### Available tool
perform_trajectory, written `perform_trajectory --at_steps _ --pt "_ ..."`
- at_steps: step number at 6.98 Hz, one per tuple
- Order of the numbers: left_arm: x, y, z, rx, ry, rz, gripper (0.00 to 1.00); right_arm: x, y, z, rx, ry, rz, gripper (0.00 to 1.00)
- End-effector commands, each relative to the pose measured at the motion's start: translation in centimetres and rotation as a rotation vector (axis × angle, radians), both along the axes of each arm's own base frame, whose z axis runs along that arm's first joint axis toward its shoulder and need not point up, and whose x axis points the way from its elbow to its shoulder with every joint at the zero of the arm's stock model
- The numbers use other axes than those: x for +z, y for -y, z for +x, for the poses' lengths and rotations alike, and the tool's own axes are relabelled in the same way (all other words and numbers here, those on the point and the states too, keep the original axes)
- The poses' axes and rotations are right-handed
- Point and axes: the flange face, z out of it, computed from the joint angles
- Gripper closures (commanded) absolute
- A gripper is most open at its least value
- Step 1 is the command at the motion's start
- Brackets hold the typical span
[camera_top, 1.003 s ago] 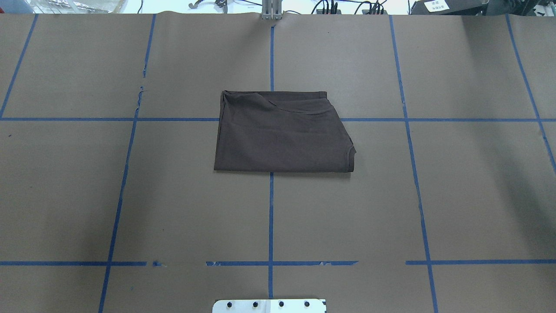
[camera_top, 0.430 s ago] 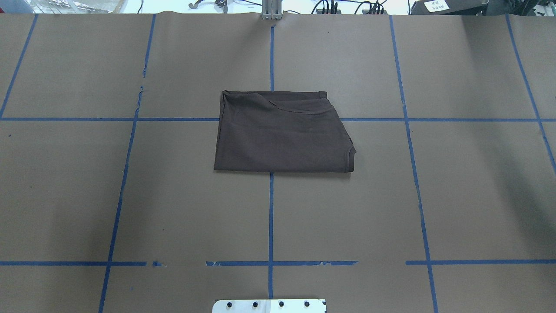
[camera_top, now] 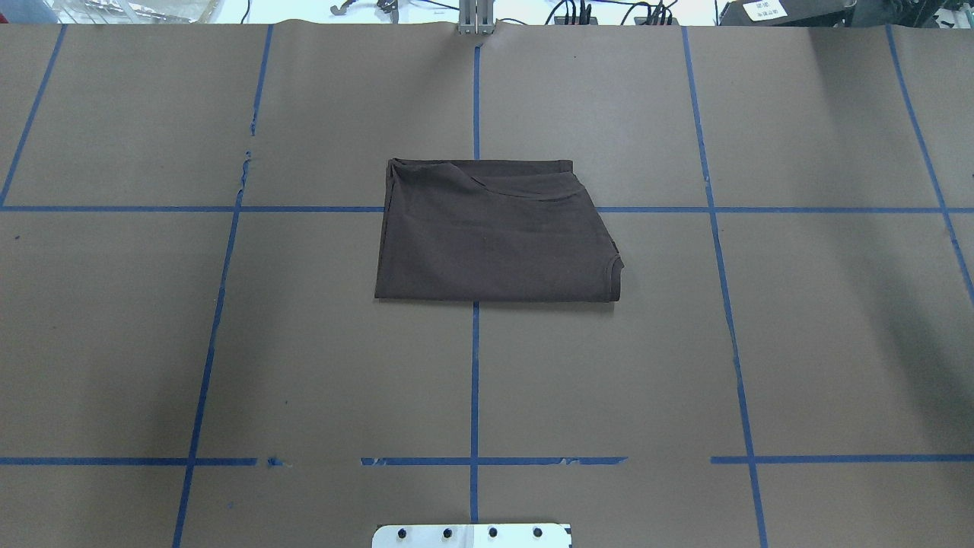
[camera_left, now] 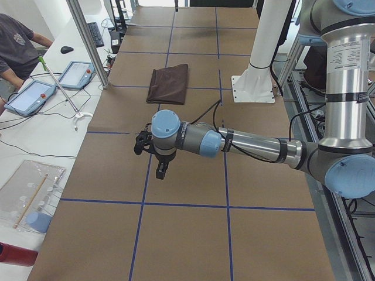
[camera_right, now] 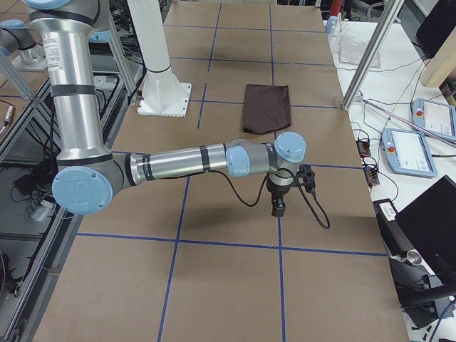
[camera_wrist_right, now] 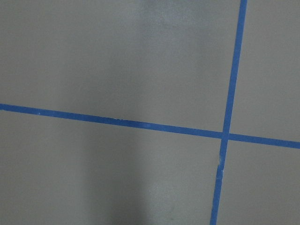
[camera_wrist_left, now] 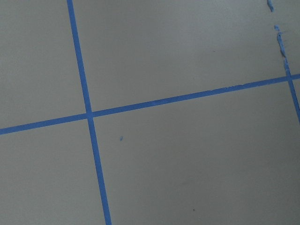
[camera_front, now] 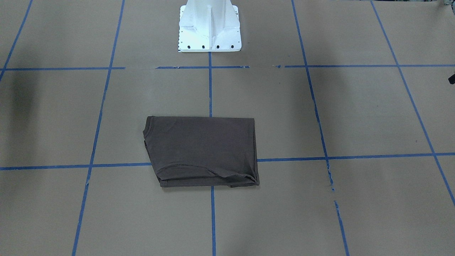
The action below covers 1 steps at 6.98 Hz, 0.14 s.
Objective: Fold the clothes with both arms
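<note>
Lying folded: one t-shirt (camera_top: 494, 236) | two arms: left arm (camera_left: 246, 143), right arm (camera_right: 178, 162) | fingers (camera_left: 160, 171) cannot tell

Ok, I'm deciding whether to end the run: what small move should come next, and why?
Probably no further fold: the t-shirt lies folded in a compact rectangle, and the left gripper and right gripper hang over bare paper, apart from it. I'd just park both.

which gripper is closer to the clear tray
Left. The left gripper hangs over the table end by the tray; the right gripper is beyond the shirt, at the far end.
</note>
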Motion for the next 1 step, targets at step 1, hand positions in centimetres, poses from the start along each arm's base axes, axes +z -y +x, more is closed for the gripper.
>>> perform_trajectory --at_steps 1 --pt "-0.16 0.09 0.02 0.001 -0.002 0.004 0.00 0.45 -0.17 -0.02 -0.001 -0.001 -0.009 0.00"
